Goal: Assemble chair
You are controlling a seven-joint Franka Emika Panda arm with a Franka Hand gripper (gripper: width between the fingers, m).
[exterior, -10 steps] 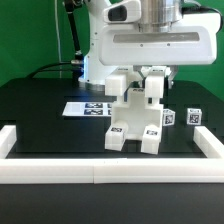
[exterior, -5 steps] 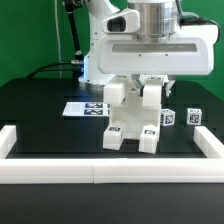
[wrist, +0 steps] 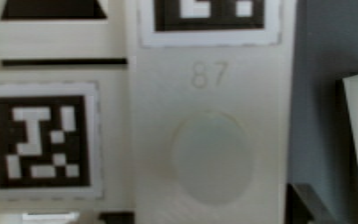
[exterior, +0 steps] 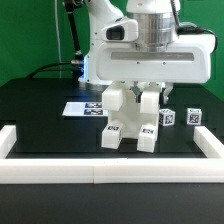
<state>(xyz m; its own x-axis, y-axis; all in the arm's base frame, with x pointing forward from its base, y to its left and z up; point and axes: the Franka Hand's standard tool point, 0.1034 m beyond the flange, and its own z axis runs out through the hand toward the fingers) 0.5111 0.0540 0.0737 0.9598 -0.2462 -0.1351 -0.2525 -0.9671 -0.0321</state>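
The chair is a cluster of chunky white parts carrying black-and-white tags, standing on two tagged feet near the middle of the black table. My gripper comes down from above astride the chair's right upper block and is shut on the chair there. In the wrist view a white chair part embossed with a number fills the picture, with a tagged part beside it. The fingertips themselves show on either side of the right upper block in the exterior view but are not clear in the wrist view.
The marker board lies flat on the table, on the exterior view's left of the chair. Two small tagged white pieces sit to the chair's right. A low white border rail runs along the front and both sides.
The arm has come lower, and the chair's upper blocks have come down with it, while the lower part has shifted only slightly toward the exterior view's left. The gripper stays shut.
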